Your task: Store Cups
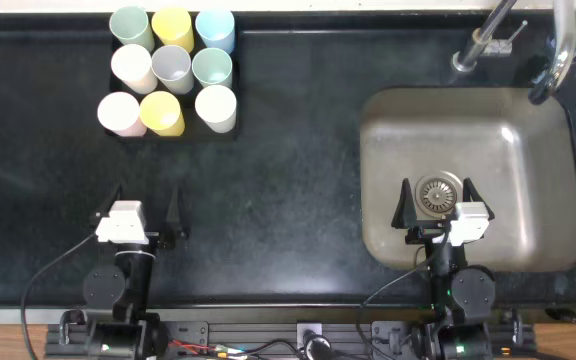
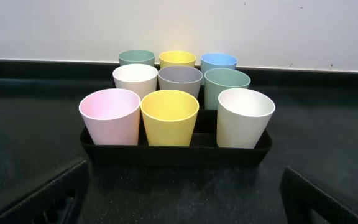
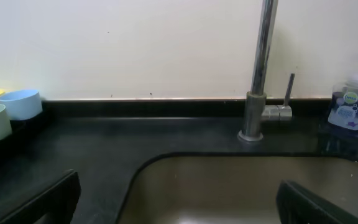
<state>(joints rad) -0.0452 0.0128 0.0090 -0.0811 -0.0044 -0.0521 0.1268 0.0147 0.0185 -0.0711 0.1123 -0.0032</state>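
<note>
nine cups (image 1: 173, 66) in a tray (image 2: 176, 154) on the worktop (image 1: 288, 180), left pincer (image 1: 145, 198) open and empty (facing the tray), right pincer (image 1: 438, 192) open, empty, over the sink (image 1: 528, 150)

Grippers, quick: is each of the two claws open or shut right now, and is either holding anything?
Left gripper: open, holding nothing.
Right gripper: open, holding nothing, above the sink.
</note>
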